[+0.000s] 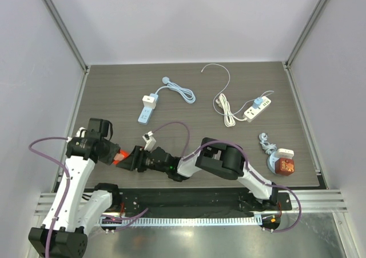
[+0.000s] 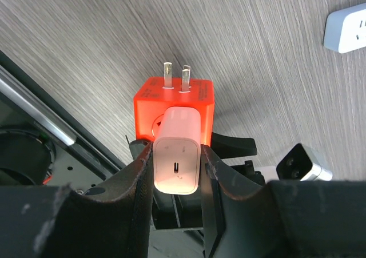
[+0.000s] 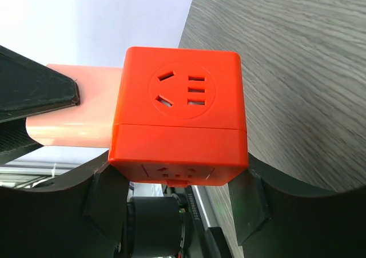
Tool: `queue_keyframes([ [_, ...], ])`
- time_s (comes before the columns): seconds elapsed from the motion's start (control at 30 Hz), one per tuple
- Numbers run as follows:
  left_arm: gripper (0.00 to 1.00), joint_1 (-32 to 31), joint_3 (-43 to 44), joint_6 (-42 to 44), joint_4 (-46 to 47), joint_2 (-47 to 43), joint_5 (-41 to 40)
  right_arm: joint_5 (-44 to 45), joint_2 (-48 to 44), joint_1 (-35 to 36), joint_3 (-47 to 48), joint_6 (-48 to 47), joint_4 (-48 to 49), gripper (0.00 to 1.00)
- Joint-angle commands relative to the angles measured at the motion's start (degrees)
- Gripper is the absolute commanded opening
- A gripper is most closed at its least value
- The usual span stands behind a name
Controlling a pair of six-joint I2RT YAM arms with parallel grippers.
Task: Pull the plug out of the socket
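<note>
The socket (image 3: 180, 115) is an orange cube held off the table between both arms; it shows as an orange spot (image 1: 118, 157) in the top view. A pink plug (image 2: 177, 149) sits in the socket's (image 2: 174, 100) side, still seated. My left gripper (image 2: 177, 175) is shut on the plug, its jaws pressing both flat sides. From the opposite side my right gripper (image 3: 178, 178) has its jaws against the cube's two lower edges. In the right wrist view the plug (image 3: 74, 120) sticks out to the left, with a left finger (image 3: 34, 92) on it.
A blue and white power strip (image 1: 147, 108) with its cable lies at the back left. A white strip (image 1: 258, 108) with a blue plug lies at the back right. Another orange cube (image 1: 282, 165) rests near the right edge. A small white camera sits on my right arm.
</note>
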Motion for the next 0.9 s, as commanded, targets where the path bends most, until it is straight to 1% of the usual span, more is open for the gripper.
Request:
queue_keyframes([
  [0.0, 0.00, 0.2, 1.4, 2.9, -0.7, -1.0, -1.9, 3.7, 1.8, -0.4, 2.4, 2.3, -0.2, 0.15],
  [0.03, 0.00, 0.2, 1.5, 4.5, -0.1, -1.3, -2.0, 3.6, 2.8, -0.4, 2.5, 3.0, -0.1, 0.06],
  [0.07, 0.00, 0.2, 1.1, 5.4, 1.5, -1.8, -2.3, 2.9, 3.5, -0.5, 3.2, 4.3, -0.2, 0.01],
  [0.23, 0.00, 0.1, -1.3, 9.0, 5.0, -6.8, -2.3, -2.4, 8.6, -1.4, 6.0, 9.7, 1.9, 0.01],
  [0.43, 0.00, 0.2, -0.9, 11.2, 4.4, -7.4, -3.8, -3.9, 10.2, -2.3, 5.7, 13.7, 2.9, 0.01],
  [0.57, 0.00, 0.2, 0.0, 11.7, 4.5, -7.5, -4.9, -3.2, 10.5, -2.3, 6.4, 13.9, -1.4, 0.01],
  [0.73, 0.00, 0.2, 0.2, 12.0, 4.4, -8.5, -6.5, -2.2, 11.8, -2.3, 6.7, 15.6, -3.2, 0.01],
  [0.83, 0.00, 0.2, 0.5, 11.5, 3.5, -8.0, -7.0, -0.5, 11.2, -1.9, 7.1, 15.4, -7.9, 0.01],
  [0.87, 0.00, 0.2, 0.7, 11.0, 3.2, -7.5, -7.5, 1.6, 11.0, -1.8, 7.8, 14.3, -10.7, 0.01],
])
